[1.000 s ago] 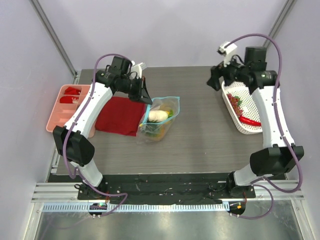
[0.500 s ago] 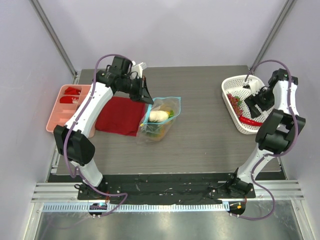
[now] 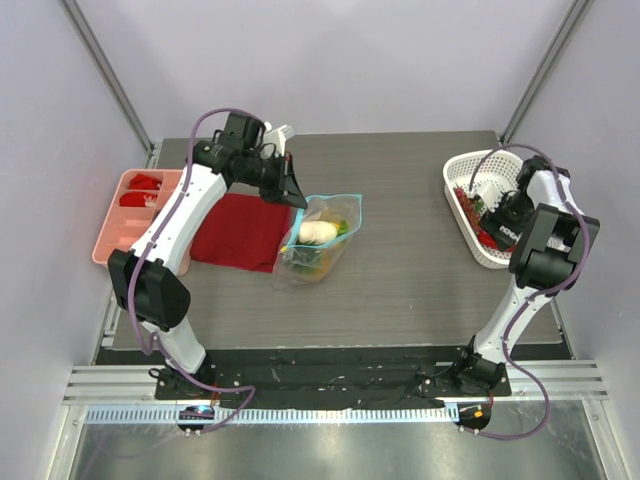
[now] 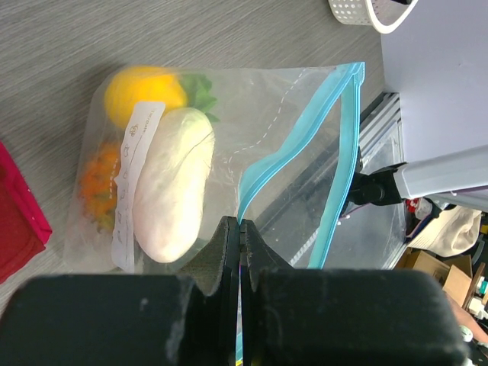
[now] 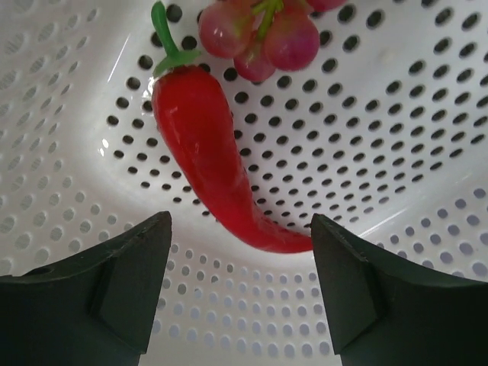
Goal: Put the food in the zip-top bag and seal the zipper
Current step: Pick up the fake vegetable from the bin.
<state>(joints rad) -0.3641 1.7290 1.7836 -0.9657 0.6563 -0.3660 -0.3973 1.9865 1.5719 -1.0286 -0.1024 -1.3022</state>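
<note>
The bag (image 3: 318, 238) lies on the surface (image 3: 400, 270), nearer the arm bases than anything else. Its mouth is turned to the far side and gapes, the two lips of the zipper (image 4: 335, 137) standing apart. Inside it are a radish (image 4: 175, 191), a pineapple (image 4: 145, 88) and an orange (image 4: 99, 183), pressed close together. A red cloth (image 3: 240, 230) touches the bag's left edge, and a pink tray (image 3: 120, 225) sits well left of the bag, beyond the cloth. At the bag's far left corner the left gripper (image 4: 241, 229) is pinched tight on one zipper lip. Well right of the bag and slightly farther back stands a white basket (image 3: 470, 175). The right gripper (image 5: 238, 229) reaches down into the basket with its fingers spread wide, holding nothing. A chili (image 5: 206, 145) lies below the gap between them, with grapes (image 5: 259, 38) at its stem.
</note>
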